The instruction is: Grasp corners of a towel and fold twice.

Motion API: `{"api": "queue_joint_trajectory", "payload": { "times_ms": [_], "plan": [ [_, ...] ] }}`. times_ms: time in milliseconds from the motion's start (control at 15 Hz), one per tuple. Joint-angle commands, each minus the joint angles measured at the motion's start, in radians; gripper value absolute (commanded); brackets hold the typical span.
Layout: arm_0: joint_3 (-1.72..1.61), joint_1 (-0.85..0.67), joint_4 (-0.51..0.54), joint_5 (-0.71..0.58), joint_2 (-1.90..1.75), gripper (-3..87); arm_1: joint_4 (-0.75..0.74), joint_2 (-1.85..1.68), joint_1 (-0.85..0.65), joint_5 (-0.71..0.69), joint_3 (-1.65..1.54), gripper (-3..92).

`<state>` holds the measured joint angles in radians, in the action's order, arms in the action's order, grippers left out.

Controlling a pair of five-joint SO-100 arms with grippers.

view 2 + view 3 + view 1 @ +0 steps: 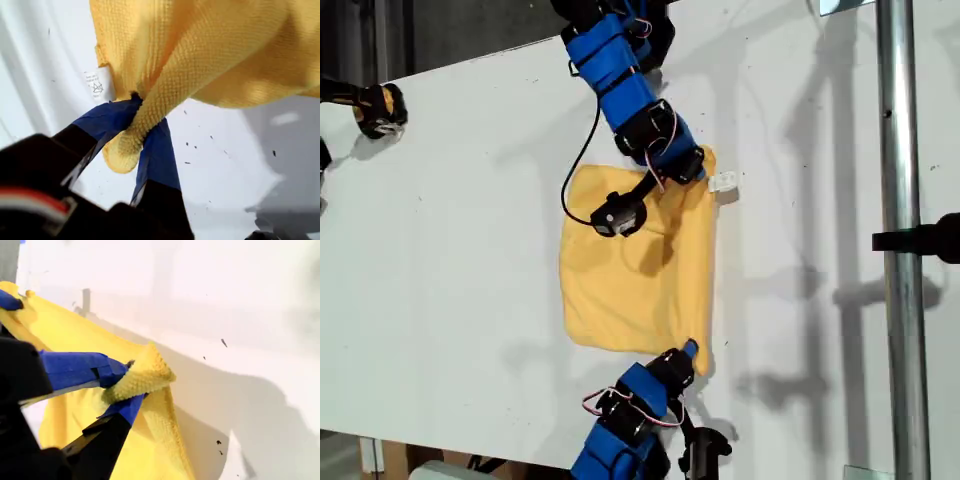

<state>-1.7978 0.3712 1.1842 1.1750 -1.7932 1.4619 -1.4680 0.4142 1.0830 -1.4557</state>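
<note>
- Exterior view shows the towel (635, 265) lying near the middle of the white table (450, 200), mostly flat, with soft creases near its upper edge.
- First gripper (698, 162): closed on the towel corner at the exterior view's upper right, just beside the white tag (723, 181). The first wrist view confirms this: the blue jaws pinch a bunched fold of cloth, with the tag (97, 85) close by.
- Second gripper (688, 352): closed on the corner at the exterior view's lower right. The second wrist view shows that corner (147, 372) crumpled between the blue jaws and raised slightly off the table.
- Handling judgement: the cloth is light, limp and textured, so it should not slip readily. It will sag and drag between the two holds.
- Hold points judged sound: both are corners on one edge. Each grip should take in the stitched hem, not loose pile alone.
- Risk: uneven travel of the two arms would skew the fold line.
- Fold count so far cannot be told.
</note>
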Motion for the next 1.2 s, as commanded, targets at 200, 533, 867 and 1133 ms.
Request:
{"api": "queue_joint_trajectory", "payload": {
  "times_ms": [200,533,867,1133],
  "plan": [
    [-0.17,-0.359,0.046,-0.186,-0.279,-1.6,0.163,-0.141,-0.36,-0.112,-0.023,-0.1],
    [-0.321,-0.772,0.038,-0.423,-0.408,-1.6,0.166,-0.235,-0.709,-0.316,-0.089,-0.1],
    [-0.328,-1.046,-0.049,-0.601,-0.443,-1.6,0.077,-0.313,-0.983,-0.545,-0.094,-0.1],
    [-0.296,-1.124,-0.106,-0.66,-0.433,-1.6,-0.012,-0.342,-1.112,-0.657,-0.072,-0.1]
  ]
}}
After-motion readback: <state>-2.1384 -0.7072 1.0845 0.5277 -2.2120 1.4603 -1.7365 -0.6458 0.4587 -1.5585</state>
